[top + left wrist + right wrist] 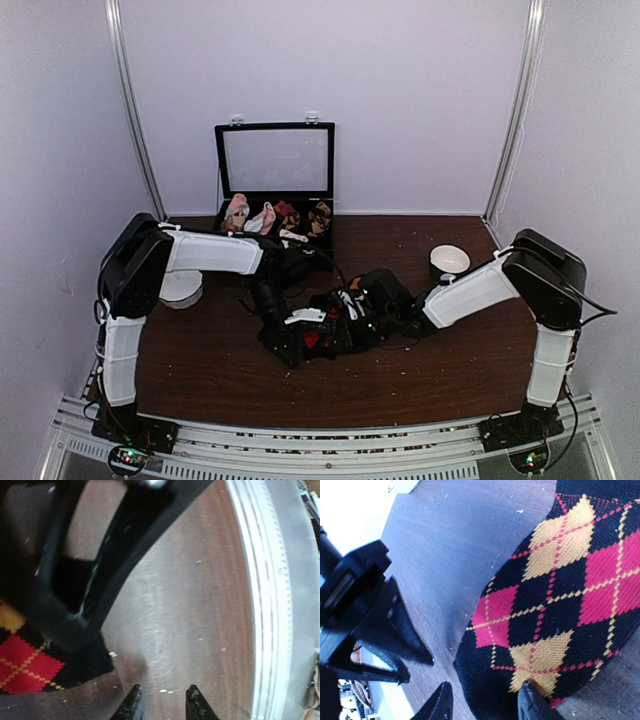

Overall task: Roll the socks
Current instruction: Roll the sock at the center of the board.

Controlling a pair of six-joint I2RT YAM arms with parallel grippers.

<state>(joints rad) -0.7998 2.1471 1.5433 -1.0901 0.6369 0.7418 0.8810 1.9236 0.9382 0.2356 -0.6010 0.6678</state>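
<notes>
Right fingers (440, 705) fill the bottom of the right wrist view. They are parted and grasp nothing. One tip sits over the rounded end of the argyle sock (560, 610), the other over bare counter (450, 555) just beside it. We record the sock as black knit with red and tan diamonds, lying flat on the dark wood mid-counter, between the two arms. We cannot tell whether it is one sock or a stacked pair.

Left fingers (131, 707) are likewise released, with only bare counter between them. The sock's edge lies just to one side, partly under the other arm's black housing.

We judge the step in hand to be taking the rounded end to start the roll, which has not yet begun. To do it well:

- Straddle the end squarely with the right fingers and catch every layer of knit, not the top one alone.
- Close firmly before turning.
- Let the left fingers pin the rest of the sock flat so it does not slide.
- Keep the roll tight and in line with the sock's length.

The two sets of fingers work close together, so we see contact between them as the main hazard.
</notes>
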